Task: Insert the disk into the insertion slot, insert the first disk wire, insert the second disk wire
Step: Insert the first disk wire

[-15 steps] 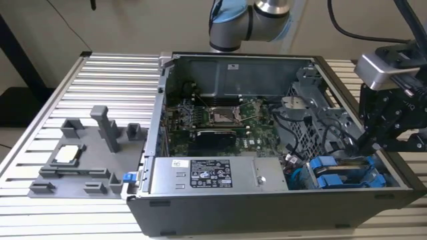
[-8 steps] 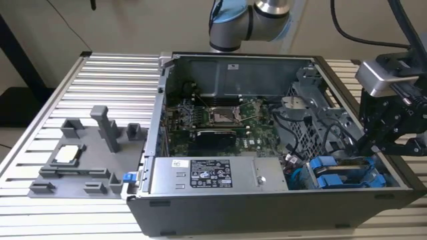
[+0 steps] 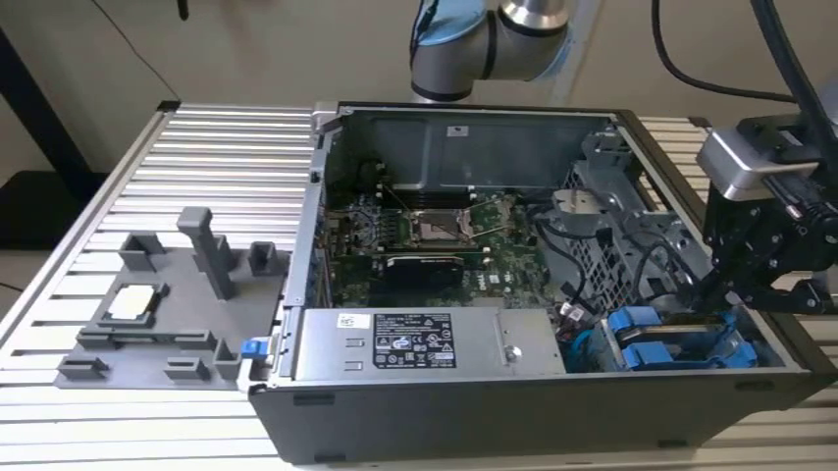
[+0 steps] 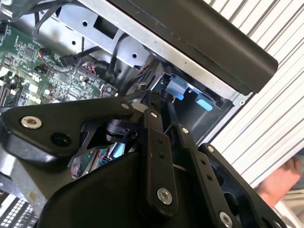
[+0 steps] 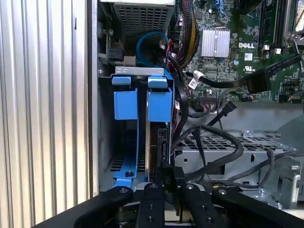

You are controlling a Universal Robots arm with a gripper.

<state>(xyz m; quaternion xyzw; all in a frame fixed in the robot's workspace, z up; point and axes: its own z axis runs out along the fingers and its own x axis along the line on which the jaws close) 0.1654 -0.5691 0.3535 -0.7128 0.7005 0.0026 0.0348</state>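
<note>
The hand [image 5: 170, 179] grips the disk [image 5: 156, 142], edge-up lengthwise inside the insertion slot [image 5: 124, 147].

The gripper [image 5: 167, 176] hides the near end of the disk [image 5: 158, 102]; a blurred hand [image 4: 281, 183] is cut off at the edge.

Soft, even light is washing the ribbed silver aluminium counter [image 3: 210, 147], glaring almost white in the second wrist view, while shadow is pooling inside the open dark grey computer case [image 3: 524, 417].
</note>
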